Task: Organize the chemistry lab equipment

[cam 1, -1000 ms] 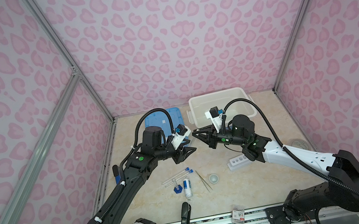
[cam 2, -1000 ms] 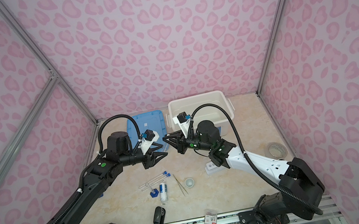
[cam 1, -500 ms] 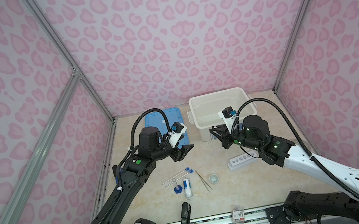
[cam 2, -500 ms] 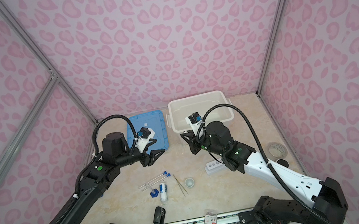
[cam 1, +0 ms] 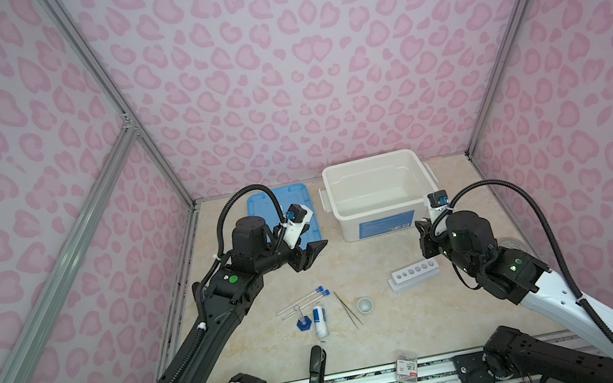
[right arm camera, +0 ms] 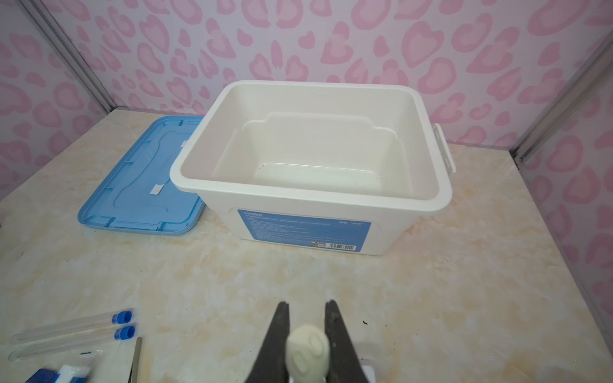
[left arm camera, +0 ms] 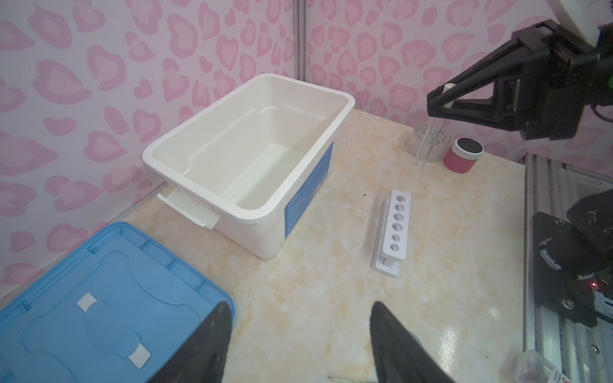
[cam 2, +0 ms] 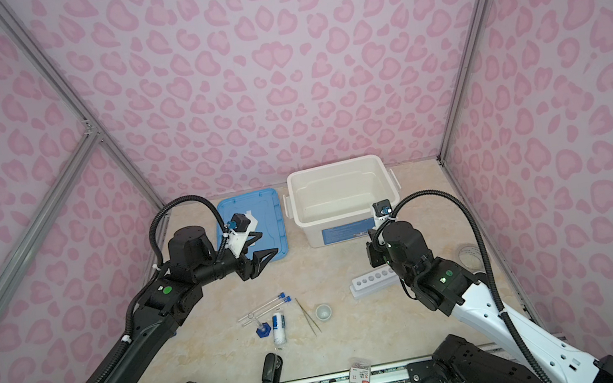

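Progress: early stage. All six holes of the six-hole white rack (cam 1: pixel 413 275) are empty, and so is the white box (cam 1: pixel 371 160) behind the rack.

The right jaws are closed on a white-capped tube (left arm camera: pixel 427 146), held upright high above the desk near the rack and not yet inserted.

The blue-capped tubes (cam 1: pixel 302 300), cylinder (cam 1: pixel 303 319), bottle (cam 1: pixel 320 321), tweezers (cam 1: pixel 347 308) and cup (cam 1: pixel 364 304) lie on the desk (cam 1: pixel 372 266) on the left arm's side of the rack.

The left jaws stand open and empty, well apart from the rack

Left arm (cam 1: pixel 226 298) & right arm (cam 1: pixel 489 263): black up top, white lower down. Bumpy black cable (cam 1: pixel 249 188) loops over each. Green dot (cam 1: pixel 232 279) on joints, maybe lights. White camera box (cam 1: pixel 296 230) w/ blue bit. Left gripper (cam 1: pixel 313 254) black, pointy.
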`<state>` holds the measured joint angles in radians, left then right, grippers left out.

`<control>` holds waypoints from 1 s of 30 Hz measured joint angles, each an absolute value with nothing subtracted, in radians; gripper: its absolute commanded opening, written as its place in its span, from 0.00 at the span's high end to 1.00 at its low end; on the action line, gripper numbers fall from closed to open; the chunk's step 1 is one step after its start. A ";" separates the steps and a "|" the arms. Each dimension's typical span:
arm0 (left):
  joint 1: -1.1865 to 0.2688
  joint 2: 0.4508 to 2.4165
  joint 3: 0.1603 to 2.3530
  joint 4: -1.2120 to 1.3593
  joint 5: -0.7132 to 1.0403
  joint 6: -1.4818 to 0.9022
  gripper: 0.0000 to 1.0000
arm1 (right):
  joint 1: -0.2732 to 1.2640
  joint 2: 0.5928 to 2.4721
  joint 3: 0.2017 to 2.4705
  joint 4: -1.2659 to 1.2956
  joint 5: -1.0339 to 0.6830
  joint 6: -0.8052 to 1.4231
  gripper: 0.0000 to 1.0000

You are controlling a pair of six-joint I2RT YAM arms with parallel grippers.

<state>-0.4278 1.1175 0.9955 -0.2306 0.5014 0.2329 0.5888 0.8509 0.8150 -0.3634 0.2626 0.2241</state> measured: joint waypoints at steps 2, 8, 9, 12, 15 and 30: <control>-0.428 1.116 0.995 -0.230 0.502 0.230 0.32 | 0.575 0.828 0.788 -0.368 0.299 0.232 0.88; -0.428 1.109 0.989 -0.227 0.510 0.229 0.31 | 0.548 0.818 0.720 -0.368 0.360 0.264 0.88; -0.428 1.109 0.989 -0.225 0.510 0.229 0.31 | 0.548 0.816 0.706 -0.364 0.368 0.270 0.88; -0.428 1.108 0.989 -0.223 0.510 0.229 0.31 | 0.541 0.811 0.674 -0.356 0.384 0.274 0.88; -0.428 1.108 0.988 -0.223 0.510 0.229 0.31 | 0.538 0.809 0.651 -0.340 0.391 0.278 0.88; -0.428 1.113 0.988 -0.223 0.509 0.230 0.31 | 0.518 0.808 0.591 -0.242 0.392 0.299 0.89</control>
<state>-0.4282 1.1130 0.9878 -0.2230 0.5091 0.2298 0.5179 0.8082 0.5911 -0.2420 0.3920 0.2993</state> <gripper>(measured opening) 0.690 0.143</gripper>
